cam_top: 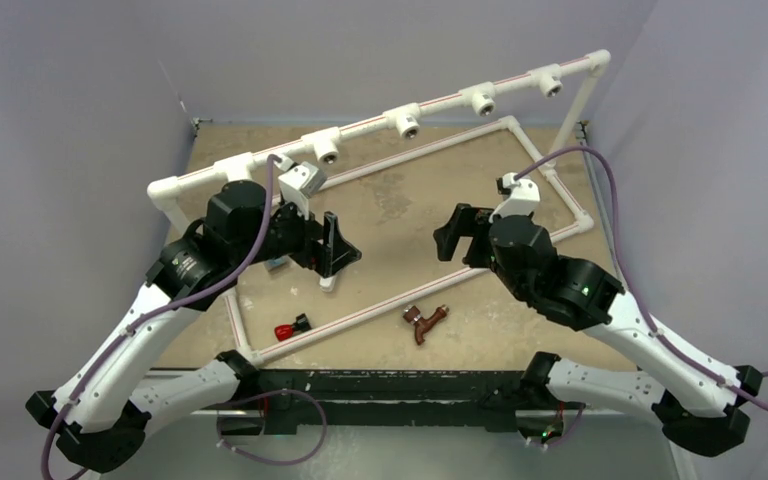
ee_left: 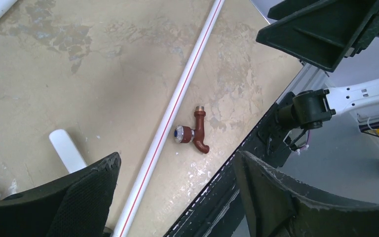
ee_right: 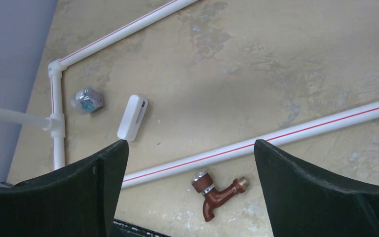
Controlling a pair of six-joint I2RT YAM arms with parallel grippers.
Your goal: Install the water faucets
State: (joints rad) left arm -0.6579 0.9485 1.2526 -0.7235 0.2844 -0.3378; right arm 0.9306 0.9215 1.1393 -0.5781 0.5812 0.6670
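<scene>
Lying on its side on the tabletop (cam_top: 400, 200), the brown faucet (cam_top: 426, 322) sits near the front edge, just outside the near pipe (cam_top: 380, 307) of the flat white pipe frame. In the left wrist view the faucet (ee_left: 196, 131) has its round knob end turned toward that pipe (ee_left: 177, 106) and just beside it. Whether the 2 touch is unclear. In the right wrist view the faucet (ee_right: 217, 192) shows a brass-tipped stem pointing right and a curved spout pointing toward the camera.

Both arms hang above the middle of the frame, well apart from the faucet. The left jaws are spread wide and hold nothing, and the right jaws are also spread wide and empty.

A raised pipe (cam_top: 370, 125) runs across the back and carries 5 tees, their mouths facing forward. A small red and black piece (cam_top: 291, 327) lies near the frame's near left corner, left of the faucet. A white block (ee_right: 132, 117) lies inside the frame, and a small shiny wrapped thing (ee_right: 87, 100) lies beside it near a corner.
</scene>
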